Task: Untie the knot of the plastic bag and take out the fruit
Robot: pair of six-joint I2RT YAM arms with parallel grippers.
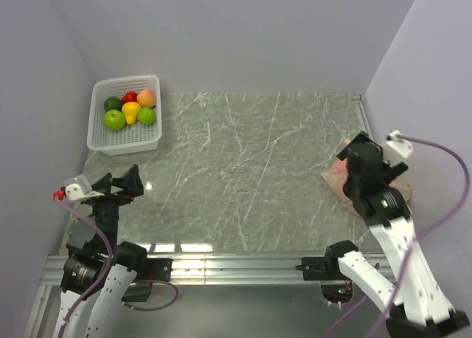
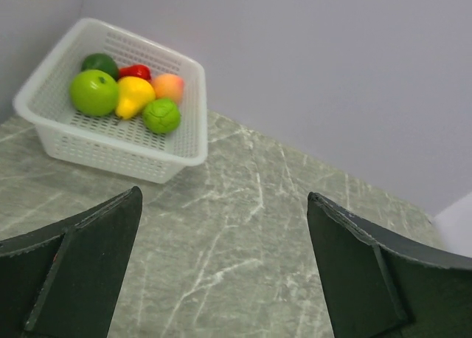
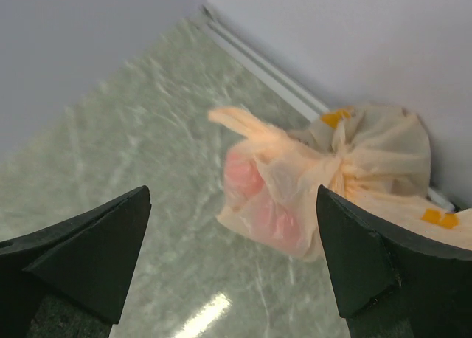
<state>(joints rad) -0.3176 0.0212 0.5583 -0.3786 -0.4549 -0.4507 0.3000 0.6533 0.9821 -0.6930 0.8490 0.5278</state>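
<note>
The plastic bag [image 3: 369,161] is pale peach with orange marks and lies tied by the right wall; it also shows in the top view [image 1: 333,177]. The knot [image 3: 344,165] is a bunched twist at its middle. A reddish fruit [image 3: 274,205] shows through the plastic; other fruit inside is hidden. My right gripper [image 3: 232,196] is open and empty, above and just short of the bag, and partly covers it in the top view [image 1: 355,159]. My left gripper [image 2: 225,198] is open and empty over bare table at the near left [image 1: 122,178].
A white basket [image 1: 125,142] stands at the far left, also in the left wrist view [image 2: 110,150]. It holds green apples [image 2: 94,92], a yellow pear [image 2: 133,96], a red fruit [image 2: 135,71] and a peach-coloured fruit [image 2: 169,86]. Walls close in on the left, back and right.
</note>
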